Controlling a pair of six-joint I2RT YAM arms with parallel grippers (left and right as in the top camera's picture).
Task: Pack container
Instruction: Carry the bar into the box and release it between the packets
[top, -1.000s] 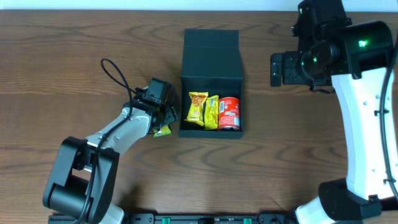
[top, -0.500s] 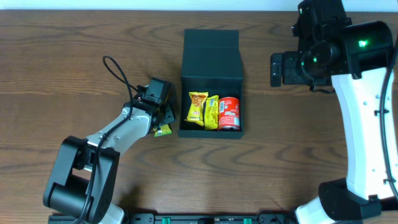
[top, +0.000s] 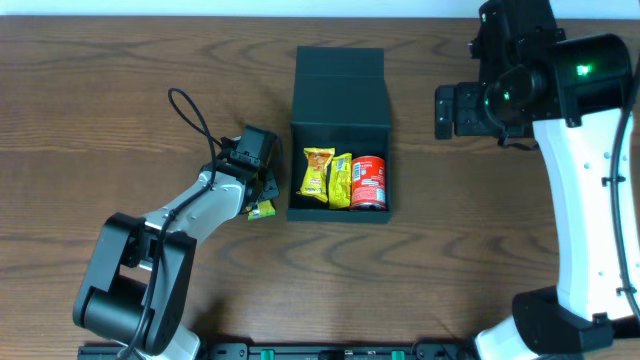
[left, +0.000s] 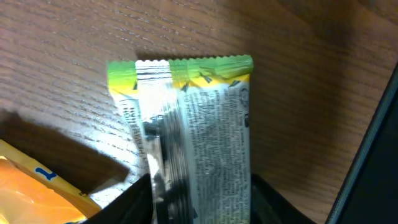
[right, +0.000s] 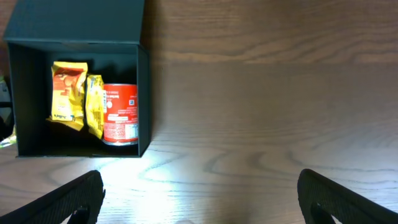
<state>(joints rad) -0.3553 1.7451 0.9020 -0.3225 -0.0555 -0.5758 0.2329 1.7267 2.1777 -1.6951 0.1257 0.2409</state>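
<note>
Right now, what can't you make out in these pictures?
Green-topped packet: lower end cut off by the left wrist view's bottom edge; print blurred.
Left gripper: whether it clamps that packet, unclear; overhead, the arm covers it.
Orange packet: cut off at the left wrist view's corner.
Red can in the container: label too small overhead.

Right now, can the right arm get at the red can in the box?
Probably yes. The lid of the container is folded back, and the red can sits at the right end, with nothing over it. The right gripper hangs open to the right, apart from the box.
</note>
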